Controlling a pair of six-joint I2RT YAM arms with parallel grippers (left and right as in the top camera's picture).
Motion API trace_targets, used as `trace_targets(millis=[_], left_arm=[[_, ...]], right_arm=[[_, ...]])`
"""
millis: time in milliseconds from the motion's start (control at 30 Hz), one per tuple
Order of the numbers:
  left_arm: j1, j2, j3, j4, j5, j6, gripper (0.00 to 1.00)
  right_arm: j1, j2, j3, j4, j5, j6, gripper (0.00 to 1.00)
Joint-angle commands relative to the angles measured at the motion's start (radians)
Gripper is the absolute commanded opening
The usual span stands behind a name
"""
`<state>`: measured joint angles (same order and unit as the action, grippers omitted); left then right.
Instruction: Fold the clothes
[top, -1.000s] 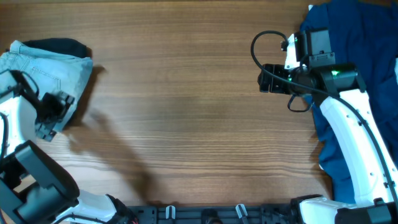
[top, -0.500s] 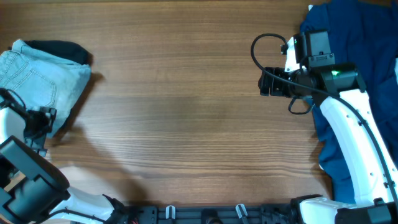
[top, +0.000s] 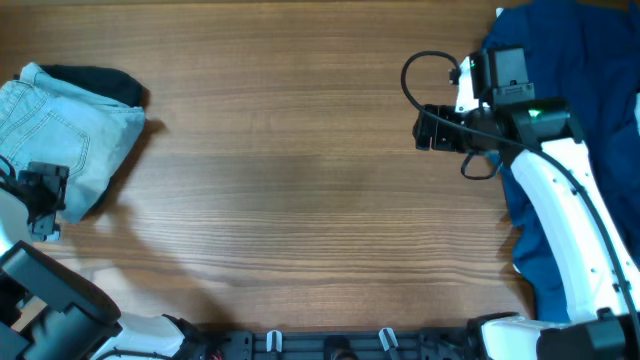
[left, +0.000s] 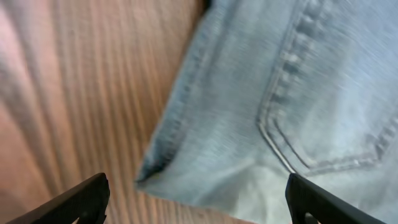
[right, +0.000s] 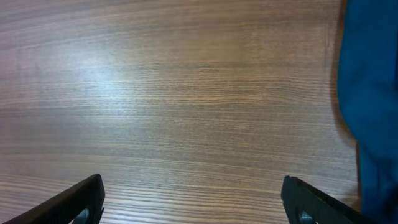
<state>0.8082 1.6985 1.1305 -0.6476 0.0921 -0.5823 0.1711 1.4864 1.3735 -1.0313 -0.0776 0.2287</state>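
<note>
The pale light-blue denim shorts (top: 70, 135) lie folded at the far left of the table, a stitched back pocket facing up. A dark cloth (top: 100, 80) shows under their far edge. My left gripper (top: 45, 190) is open and empty just off the shorts' near edge. The left wrist view shows the shorts' hem and pocket (left: 292, 106) between its spread fingertips (left: 199, 202). My right gripper (top: 425, 130) is open and empty above bare wood at the right. Its wrist view shows only wood between the fingers (right: 196, 199).
A big dark-blue garment (top: 575, 100) lies heaped along the right edge, under my right arm. It also shows at the right rim of the right wrist view (right: 373, 93). The wooden table (top: 290, 180) stretches between the two arms.
My left gripper has moved toward the left edge. The shorts now lie flat. My right arm has barely moved.
</note>
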Motion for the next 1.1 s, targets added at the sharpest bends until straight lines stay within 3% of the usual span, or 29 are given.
trace_targets(millis=[0,433,533,600,667,733,867,933,1067], left_arm=[[0.008,-0.023,-0.005,-0.015,-0.158,-0.072,0.89],[0.008,0.169,-0.004,0.048,-0.210,-0.087,0.96],[0.001,0.102,0.027,0.050,-0.078,0.002,0.96],[-0.037,0.013,0.067,0.050,0.019,0.105,0.95],[-0.126,-0.093,0.082,0.065,0.063,0.193,0.96],[-0.303,-0.183,0.082,0.067,0.064,0.239,0.98],[-0.610,-0.171,0.082,0.004,0.064,0.239,1.00],[-0.727,-0.165,0.082,-0.156,0.064,0.247,1.00],[-0.755,-0.165,0.082,-0.497,0.064,0.246,1.00]], right_arm=[[-0.004,0.035,-0.008,0.003,0.004,-0.019,0.92],[-0.004,0.043,-0.008,0.009,0.004,-0.019,0.92],[-0.004,0.043,-0.008,0.010,0.001,-0.015,0.93],[-0.004,0.043,-0.008,0.038,-0.058,0.014,1.00],[-0.004,0.043,-0.008,0.099,-0.129,0.041,1.00],[-0.004,0.043,-0.008,0.177,-0.167,0.045,1.00],[-0.014,0.053,-0.008,0.269,-0.150,0.060,1.00],[-0.029,0.055,-0.007,0.208,-0.152,0.055,1.00],[-0.032,0.051,-0.007,-0.013,-0.160,0.063,1.00]])
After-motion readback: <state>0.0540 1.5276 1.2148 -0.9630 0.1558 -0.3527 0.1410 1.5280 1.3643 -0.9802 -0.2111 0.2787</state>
